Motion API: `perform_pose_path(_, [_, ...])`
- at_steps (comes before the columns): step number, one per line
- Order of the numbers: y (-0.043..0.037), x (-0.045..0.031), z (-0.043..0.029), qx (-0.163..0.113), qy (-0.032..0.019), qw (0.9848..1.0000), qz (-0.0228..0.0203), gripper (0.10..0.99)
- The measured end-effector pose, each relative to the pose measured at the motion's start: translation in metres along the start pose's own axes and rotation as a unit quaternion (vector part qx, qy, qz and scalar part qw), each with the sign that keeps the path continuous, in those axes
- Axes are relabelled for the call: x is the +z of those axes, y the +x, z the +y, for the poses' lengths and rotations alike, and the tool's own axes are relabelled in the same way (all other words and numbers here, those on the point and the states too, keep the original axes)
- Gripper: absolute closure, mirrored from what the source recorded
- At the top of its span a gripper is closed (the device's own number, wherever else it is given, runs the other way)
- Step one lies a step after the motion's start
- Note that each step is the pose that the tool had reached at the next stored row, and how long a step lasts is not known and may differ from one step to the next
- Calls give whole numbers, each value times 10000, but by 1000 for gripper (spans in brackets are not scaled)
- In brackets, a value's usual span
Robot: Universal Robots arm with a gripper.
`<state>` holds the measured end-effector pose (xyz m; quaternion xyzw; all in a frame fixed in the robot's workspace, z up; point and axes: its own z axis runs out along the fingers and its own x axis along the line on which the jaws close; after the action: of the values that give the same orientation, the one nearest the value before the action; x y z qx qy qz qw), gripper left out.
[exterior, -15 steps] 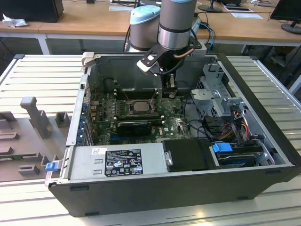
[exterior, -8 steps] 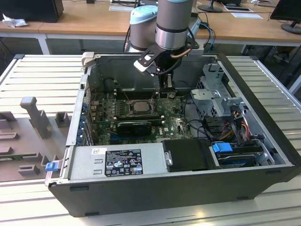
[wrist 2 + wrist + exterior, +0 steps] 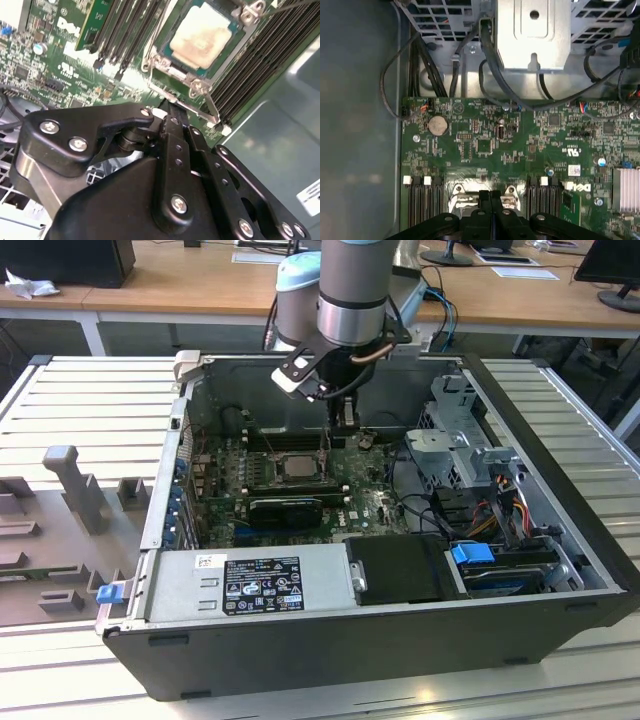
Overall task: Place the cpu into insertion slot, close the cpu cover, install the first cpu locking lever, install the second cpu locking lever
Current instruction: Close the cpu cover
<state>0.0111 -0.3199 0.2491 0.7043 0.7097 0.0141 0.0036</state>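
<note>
The cpu (image 3: 297, 466) lies flat in the insertion slot (image 3: 270, 473) of the green motherboard, its pale metal top (image 3: 202, 37) facing up. The cpu cover (image 3: 222, 57) stands open beside it as a metal frame. A thin wire locking lever (image 3: 161, 27) runs along one side of the socket. In the exterior view two thin rods (image 3: 324, 440) stand up beside the socket. My gripper (image 3: 345, 423) hangs just behind the socket toward the case's back wall. Both wrist views show its black fingers (image 3: 490, 196) shut with nothing between them, the tips (image 3: 167, 104) close to the socket's edge.
Long black memory slots (image 3: 125, 30) flank the socket. A grey drive cage (image 3: 455, 435) with cables stands at the exterior view's right, and a power supply (image 3: 250, 585) sits at the front. A coin battery (image 3: 438, 125) sits on the board. The case walls (image 3: 165, 460) enclose everything.
</note>
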Motion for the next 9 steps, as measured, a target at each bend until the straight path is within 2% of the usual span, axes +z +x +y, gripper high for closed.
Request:
perform_pose_path(4, [2,0,-132,0,-2,10000,1,980])
perform_pose_path(6, [2,15,-227,0,-1,10000,1,980])
perform_pose_path(9, [1,98,-277,0,4,10000,0,980])
